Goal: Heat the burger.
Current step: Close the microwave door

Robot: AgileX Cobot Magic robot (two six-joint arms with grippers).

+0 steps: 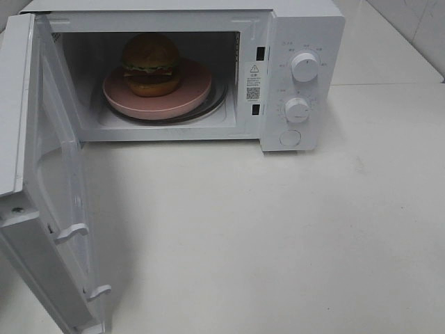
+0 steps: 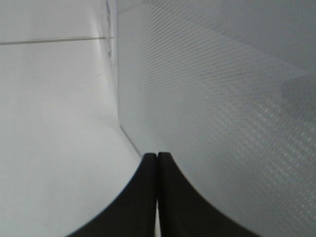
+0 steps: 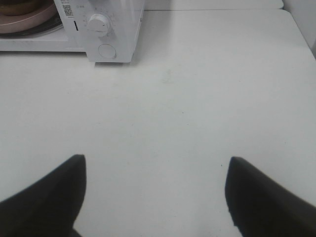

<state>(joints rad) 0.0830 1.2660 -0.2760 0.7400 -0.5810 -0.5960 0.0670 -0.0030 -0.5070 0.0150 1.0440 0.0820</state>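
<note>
Our left gripper (image 2: 157, 157) is clenched, its two dark fingers pressed flat against each other with nothing between them. Just beside those fingers stands the swung-out microwave door (image 2: 222, 98), its dotted mesh panel running away ahead of the tips; we cannot tell whether the fingers touch it. On the other side of the fingers lies the bare white table (image 2: 49, 123).

Our right gripper (image 3: 155, 160) is released, its fingers spread wide apart over the table with nothing between them. The tabletop directly ahead of it is plain white. Farther ahead, and toward our left arm's side, stands the white microwave (image 3: 116, 29), well apart from the gripper. The part of it nearest the gripper is the control panel, with a round knob (image 3: 98, 23) and a round button (image 3: 106, 51) at the panel's foot.

Beyond that panel is the open cavity. The burger (image 1: 151, 64) sits inside it, upright on a pink plate (image 1: 189, 97), which rests on the glass turntable (image 1: 221, 97). The burger is far from both grippers, and neither touches it.
</note>
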